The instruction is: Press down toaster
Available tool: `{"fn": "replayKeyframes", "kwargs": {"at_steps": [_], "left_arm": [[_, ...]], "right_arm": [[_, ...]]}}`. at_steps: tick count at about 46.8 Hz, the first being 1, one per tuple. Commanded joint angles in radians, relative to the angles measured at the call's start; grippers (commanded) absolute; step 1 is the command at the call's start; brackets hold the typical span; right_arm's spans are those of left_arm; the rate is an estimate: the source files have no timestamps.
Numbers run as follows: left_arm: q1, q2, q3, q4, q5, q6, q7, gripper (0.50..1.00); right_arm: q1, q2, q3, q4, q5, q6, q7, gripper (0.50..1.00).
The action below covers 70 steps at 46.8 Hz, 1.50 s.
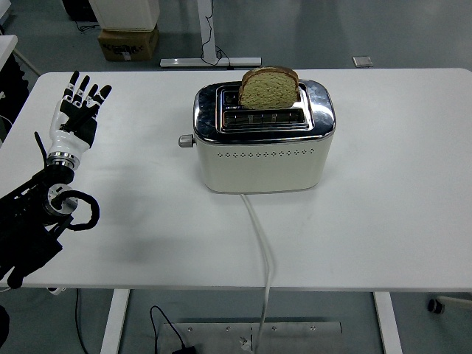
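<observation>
A cream toaster [262, 140] with a shiny chrome top stands mid-table [398, 184], a slice of brown bread [269, 87] riding high out of its far slot and its lever knob [184, 140] jutting from the left end. A white cord [262, 251] trails off the near edge. Well to the left, the left hand [77, 110] hovers with fingers spread wide, holding nothing.

1. A white table [383, 221] fills most of the view, standing on white legs [114, 321].
2. The floor [332, 33] beyond it is smooth grey-green.
3. A cardboard box [128, 43] sits on the floor at the top left.
4. A white stand base [210, 62] lies near it, with a black cable [208, 29] trailing alongside.
</observation>
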<state>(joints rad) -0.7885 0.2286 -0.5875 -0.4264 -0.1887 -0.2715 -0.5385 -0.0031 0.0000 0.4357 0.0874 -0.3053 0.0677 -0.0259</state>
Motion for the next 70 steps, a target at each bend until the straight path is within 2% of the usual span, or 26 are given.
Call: {"fn": "replayKeyframes", "kwargs": {"at_steps": [1, 43, 54, 62, 70], "left_arm": [[-0.002, 0.000, 0.000, 0.000, 0.002, 0.000, 0.000, 1.000], [-0.038, 0.035, 0.006, -0.002, 0.044, -0.006, 0.000, 1.000], [-0.044, 0.075, 0.009, -0.002, 0.196, -0.002, 0.003, 1.000], [-0.040, 0.141, 0.011, -0.009, 0.264, -0.011, 0.026, 1.000], [-0.043, 0.209, 0.032, -0.015, 0.414, -0.011, 0.046, 1.000]], "right_arm": [[0.000, 0.000, 0.000, 0.000, 0.000, 0.000, 0.000, 0.998], [0.000, 0.000, 0.000, 0.000, 0.000, 0.000, 0.000, 0.998], [0.000, 0.000, 0.000, 0.000, 0.000, 0.000, 0.000, 0.998], [0.002, 0.000, 0.000, 0.000, 0.000, 0.000, 0.000, 0.998], [0.000, 0.000, 0.000, 0.000, 0.000, 0.000, 0.000, 0.998]]}}
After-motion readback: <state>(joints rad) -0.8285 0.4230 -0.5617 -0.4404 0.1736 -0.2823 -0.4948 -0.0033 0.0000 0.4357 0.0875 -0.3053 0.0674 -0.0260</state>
